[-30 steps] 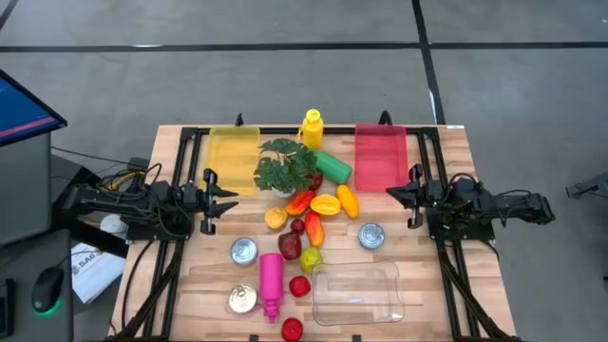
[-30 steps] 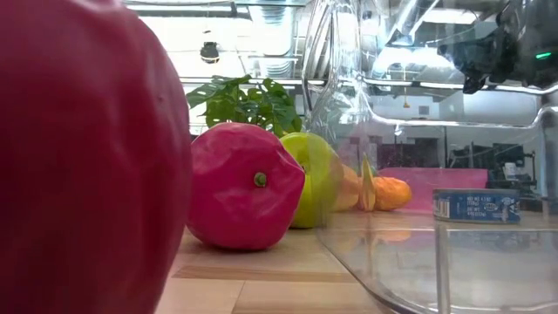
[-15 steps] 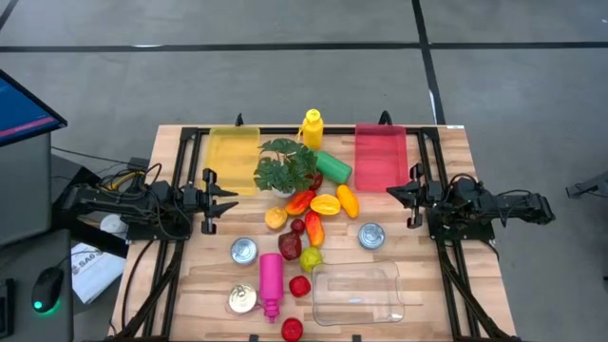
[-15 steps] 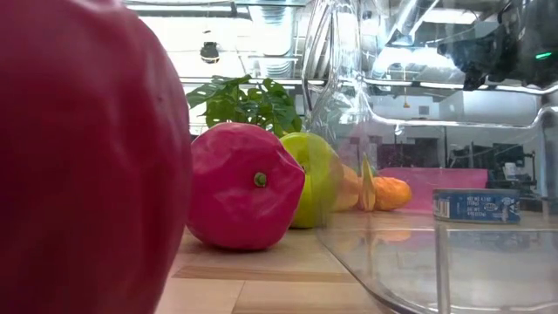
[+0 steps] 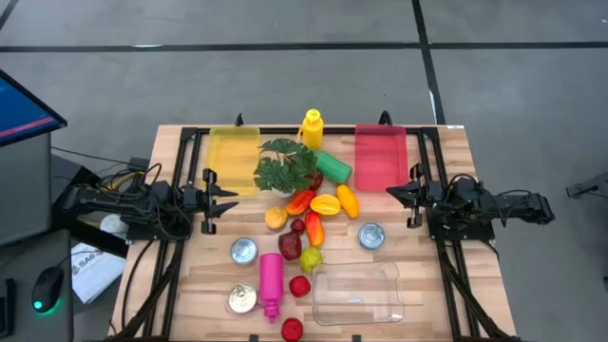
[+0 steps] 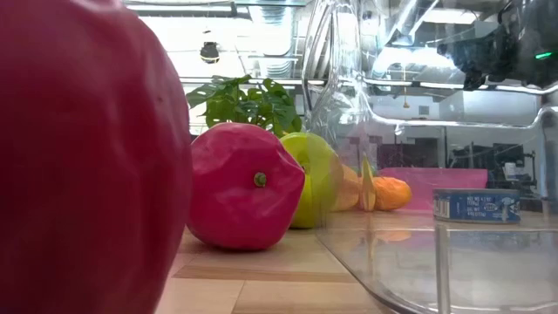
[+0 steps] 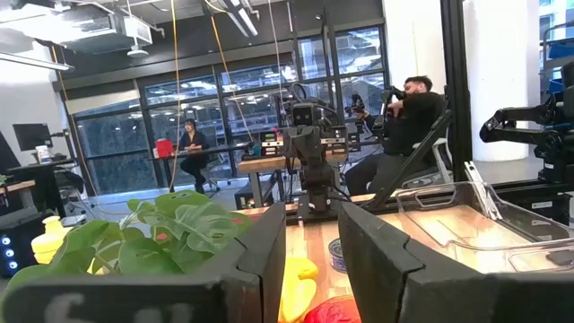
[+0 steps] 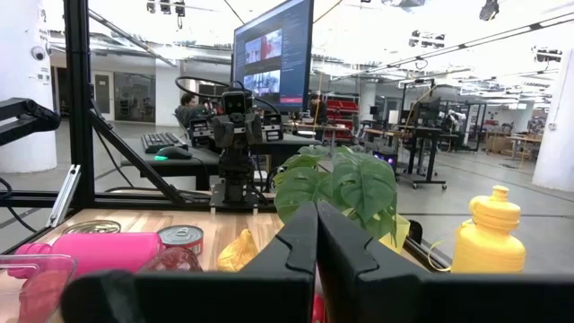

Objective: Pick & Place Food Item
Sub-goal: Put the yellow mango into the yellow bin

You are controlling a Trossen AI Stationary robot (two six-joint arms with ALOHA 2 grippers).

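Observation:
A heap of toy food lies mid-table: a leafy plant (image 5: 285,166), a green piece (image 5: 332,167), orange and yellow fruit (image 5: 326,203), a dark red piece (image 5: 290,245), a green apple (image 5: 311,257) and a red fruit (image 5: 300,285). The heap rests on the wooden top. My left gripper (image 5: 231,200) hovers at the left side, pointing level at the heap, its fingers a little apart (image 7: 312,211) with nothing between them. My right gripper (image 5: 391,194) hovers at the right side, pointing back at the heap, shut and empty (image 8: 316,208).
A yellow tray (image 5: 233,152) and a red tray (image 5: 380,157) lie at the far side, with a yellow bottle (image 5: 312,128) between them. Three cans (image 5: 244,251), a pink bottle (image 5: 271,283) and a clear container (image 5: 358,293) stand nearer. A red fruit (image 6: 87,157) blocks the low view.

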